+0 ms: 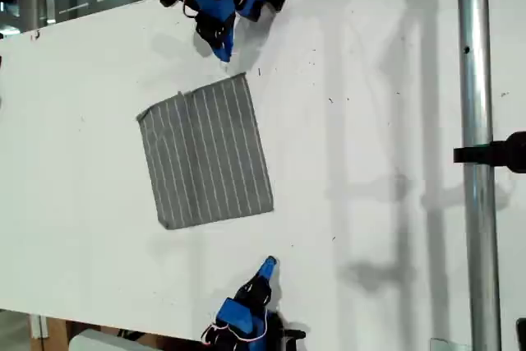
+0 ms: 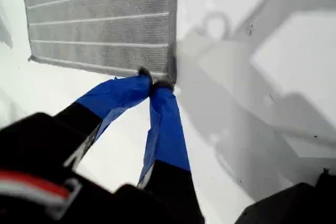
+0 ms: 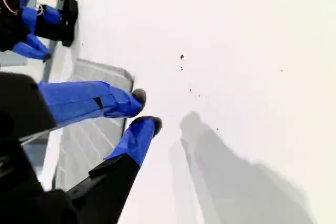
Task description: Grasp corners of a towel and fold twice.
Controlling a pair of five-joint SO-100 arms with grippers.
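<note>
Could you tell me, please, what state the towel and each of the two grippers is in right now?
Towel: spread flat on the table, unfolded, not gripped.
My first gripper: shut, empty, tips by a towel corner.
My second gripper: slightly open, empty, above bare table beside the towel.
</note>
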